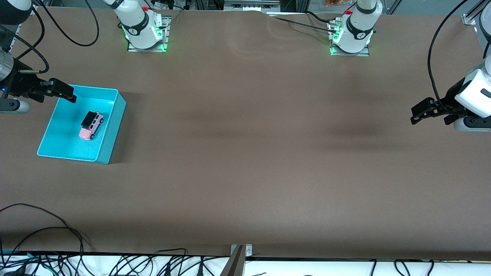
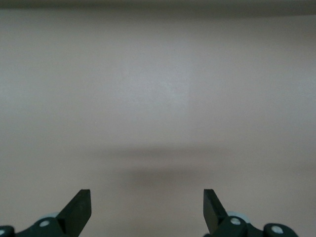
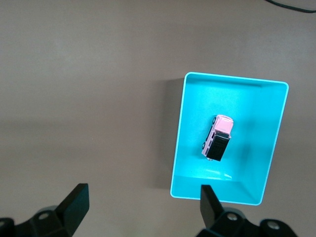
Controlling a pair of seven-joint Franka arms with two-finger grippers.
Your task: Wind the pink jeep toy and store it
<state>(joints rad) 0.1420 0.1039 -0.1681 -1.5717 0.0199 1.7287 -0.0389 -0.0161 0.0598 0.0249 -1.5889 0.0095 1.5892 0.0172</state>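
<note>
Toy in bin at the right arm's end of the table

The pink jeep toy point(image 1: 92, 125) sits on its wheels inside the bin point(image 1: 111, 130), which rests on the table point(image 1: 245, 153). The right tool point(image 1: 63, 92) hangs high beside the bin; the left tool point(image 1: 422, 111) hangs over the table's other end.

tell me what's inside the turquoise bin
Only the small light-pink toy jeep with a black roof lies on the floor of the turquoise plastic bin. Whatever is beneath the jeep is covered.

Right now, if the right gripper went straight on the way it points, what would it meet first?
Probably the table. The right gripper, open, hangs high beside the bin, pointing down toward the table. The jeep lies in the bin, likely off that line, though depth is unclear.
</note>
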